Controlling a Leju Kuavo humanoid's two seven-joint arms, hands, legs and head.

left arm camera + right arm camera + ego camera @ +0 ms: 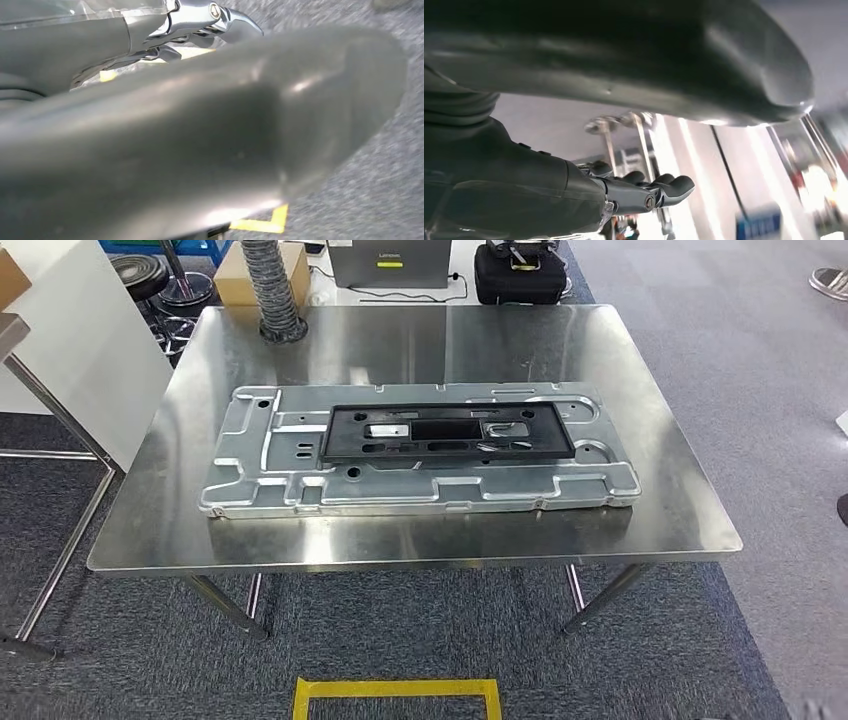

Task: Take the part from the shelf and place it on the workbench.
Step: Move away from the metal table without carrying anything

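Head view: bright, even overhead light; sharp focus throughout. Steel workbench (180, 530) carries soft sheen and pale reflected streaks toward its far edge; faint shadow under the black part (447, 432); darker shadow on carpet beneath the top. Slight bowing of straight edges near frame borders. Left wrist view: dim foreground; left thumb (200, 150) out of focus, small highlights on it; carpet smeared by motion blur. Right wrist view: right hand (574, 195) dark against blown-out, streaked bright background; heavy blur, thumb underexposed
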